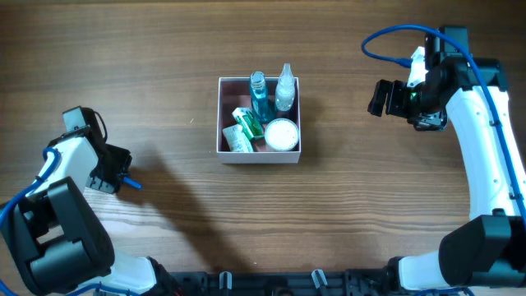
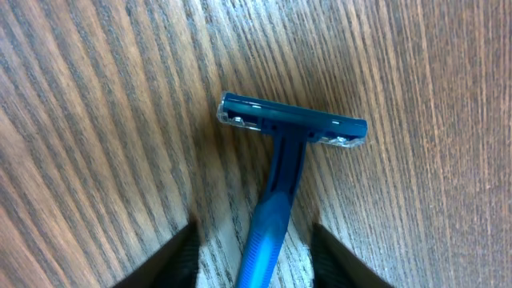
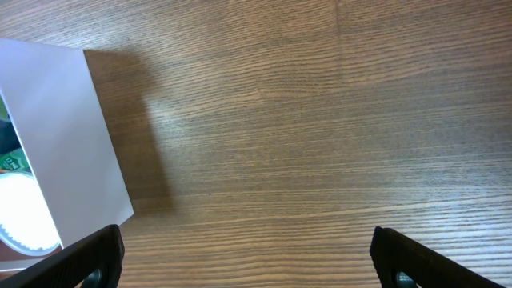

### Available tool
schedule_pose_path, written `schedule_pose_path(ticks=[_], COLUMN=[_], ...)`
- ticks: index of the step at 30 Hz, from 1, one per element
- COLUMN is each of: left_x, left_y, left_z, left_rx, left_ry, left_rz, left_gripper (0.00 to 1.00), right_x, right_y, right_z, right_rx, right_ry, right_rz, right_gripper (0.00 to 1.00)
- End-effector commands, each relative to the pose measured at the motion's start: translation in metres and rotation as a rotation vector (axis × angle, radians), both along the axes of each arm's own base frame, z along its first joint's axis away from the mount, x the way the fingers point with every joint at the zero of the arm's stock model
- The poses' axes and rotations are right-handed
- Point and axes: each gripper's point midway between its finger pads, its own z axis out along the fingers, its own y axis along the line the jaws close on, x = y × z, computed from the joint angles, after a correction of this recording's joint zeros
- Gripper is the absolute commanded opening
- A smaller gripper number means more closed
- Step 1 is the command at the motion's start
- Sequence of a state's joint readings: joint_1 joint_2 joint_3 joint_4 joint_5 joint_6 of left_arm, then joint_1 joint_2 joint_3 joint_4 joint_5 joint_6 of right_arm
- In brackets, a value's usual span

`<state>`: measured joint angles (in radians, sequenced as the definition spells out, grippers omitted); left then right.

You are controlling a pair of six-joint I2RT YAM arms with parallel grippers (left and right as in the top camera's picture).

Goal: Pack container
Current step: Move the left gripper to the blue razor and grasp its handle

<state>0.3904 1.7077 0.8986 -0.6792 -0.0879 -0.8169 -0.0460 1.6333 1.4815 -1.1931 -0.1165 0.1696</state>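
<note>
Container [image 1: 260, 157] central, left jaws low astride razor [image 2: 278, 172], right jaws wide

The razor [image 2: 276, 184] handle's lower end was cut off at the bottom edge, between the fingers of the left gripper [image 2: 256, 236]; contact could not be determined; the container [image 3: 72, 136] was cropped at left in the right wrist view, its wall hiding most contents.

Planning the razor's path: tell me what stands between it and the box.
Nothing visible does. Only bare table lies between the razor and the container; the jaws of the left gripper straddle its handle.
</note>
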Motion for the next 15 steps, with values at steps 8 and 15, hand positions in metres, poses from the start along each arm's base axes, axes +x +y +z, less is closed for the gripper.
schedule_pose_path(ticks=[8, 15], left_x=[-0.0079, -0.0079], left_y=[0.0001, 0.0001], left_z=[-0.0094, -0.0094], left_rx=[-0.009, -0.009], left_ry=[0.038, 0.038], left_rz=[0.006, 0.006], left_gripper=[0.19, 0.11], right_x=[-0.0002, -0.0002], right_y=[0.0028, 0.0023], right_z=[-0.0031, -0.0032], right_rx=[0.012, 0.009], right_ry=[0.009, 0.009], right_rz=[0.017, 0.016], right_gripper=[1.00, 1.00])
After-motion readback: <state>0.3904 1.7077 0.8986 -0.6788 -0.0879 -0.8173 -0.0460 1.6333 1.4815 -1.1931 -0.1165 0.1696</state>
